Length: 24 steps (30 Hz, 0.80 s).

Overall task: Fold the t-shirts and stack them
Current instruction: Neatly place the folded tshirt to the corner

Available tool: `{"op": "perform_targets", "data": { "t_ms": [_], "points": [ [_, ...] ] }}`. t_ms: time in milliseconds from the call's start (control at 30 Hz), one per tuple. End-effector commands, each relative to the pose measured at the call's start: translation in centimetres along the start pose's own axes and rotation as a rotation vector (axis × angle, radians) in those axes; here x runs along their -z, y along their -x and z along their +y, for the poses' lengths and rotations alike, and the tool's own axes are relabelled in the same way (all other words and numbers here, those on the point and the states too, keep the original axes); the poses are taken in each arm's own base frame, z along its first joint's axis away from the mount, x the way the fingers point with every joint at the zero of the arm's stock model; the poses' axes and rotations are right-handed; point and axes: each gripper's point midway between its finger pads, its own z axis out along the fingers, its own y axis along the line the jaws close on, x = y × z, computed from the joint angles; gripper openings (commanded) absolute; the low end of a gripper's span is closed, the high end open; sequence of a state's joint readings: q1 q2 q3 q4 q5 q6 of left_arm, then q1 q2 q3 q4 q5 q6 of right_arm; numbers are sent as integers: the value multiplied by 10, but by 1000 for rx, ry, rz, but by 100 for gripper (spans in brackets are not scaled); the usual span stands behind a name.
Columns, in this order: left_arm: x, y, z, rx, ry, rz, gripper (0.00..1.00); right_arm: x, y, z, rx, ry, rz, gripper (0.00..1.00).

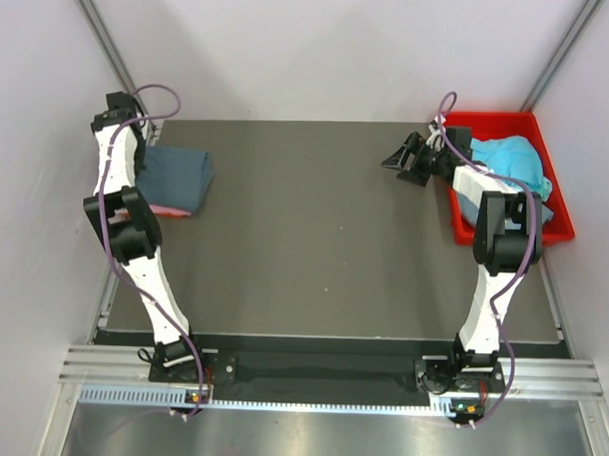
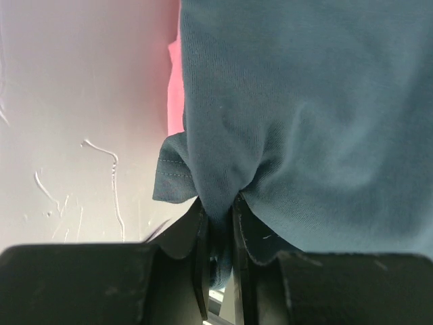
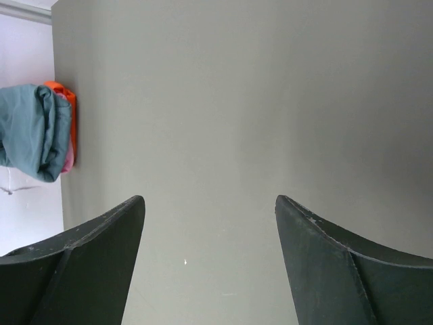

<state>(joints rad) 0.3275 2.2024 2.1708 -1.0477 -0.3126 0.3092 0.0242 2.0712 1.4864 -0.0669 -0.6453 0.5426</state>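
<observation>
counter [image 1: 314,238] of dark grey fills the middle of the top view, with both arms bolted at its near edge. the left arm [image 1: 134,237] reaches up along the left side to the far-left corner. the right arm [image 1: 499,235] rises on the right and bends back toward the centre, so its wrist hangs over the counter just beside the red bin [image 1: 563,225].

that bin sits at the far-right corner and holds a crumpled light blue t-shirt [image 1: 512,160], heaped against its far end.

at the far-left edge lies a folded stack – a dark teal t-shirt [image 1: 178,174] on top, with pink and orange layers [image 1: 170,211] showing beneath its near edge.

in the left wrist view the left jaws are pressed narrow on a pinched fold at the teal shirt's edge, with cloth bunched between them. in the right wrist view the right jaws stand wide apart with nothing between them, above bare counter, and the folded stack is well away at the left of that view.
</observation>
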Motion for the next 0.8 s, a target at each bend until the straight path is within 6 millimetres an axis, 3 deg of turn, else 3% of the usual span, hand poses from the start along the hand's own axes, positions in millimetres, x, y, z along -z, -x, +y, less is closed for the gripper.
{"op": "perform_targets", "data": {
  "t_ms": [0,233,300,333,367,433,500,633,733,767],
  "points": [
    [0,16,27,52,118,-48,0,7,18,18,71,40,-54,78],
    [-2,16,37,77,182,-44,0,12,20,24,92,42,-62,78],
    [-3,15,39,85,203,-38,7,15,21,25,99,40,-68,78],
    [-1,14,43,92,238,-32,20,16,22,28,104,41,-73,78],
    [-1,15,45,97,262,-38,26,18,23,30,109,42,-75,79],
    [16,19,54,92,341,-58,51,23,26,33,131,36,-84,79],
    [42,30,50,91,372,-116,63,28,31,36,164,24,-104,82],
    [84,56,36,92,392,-234,65,44,42,47,245,0,-146,87],
    [112,81,13,89,342,-337,66,52,47,48,289,-36,-168,90],
    [121,89,-4,82,317,-369,66,54,48,46,298,-54,-174,91]
  ]
}}
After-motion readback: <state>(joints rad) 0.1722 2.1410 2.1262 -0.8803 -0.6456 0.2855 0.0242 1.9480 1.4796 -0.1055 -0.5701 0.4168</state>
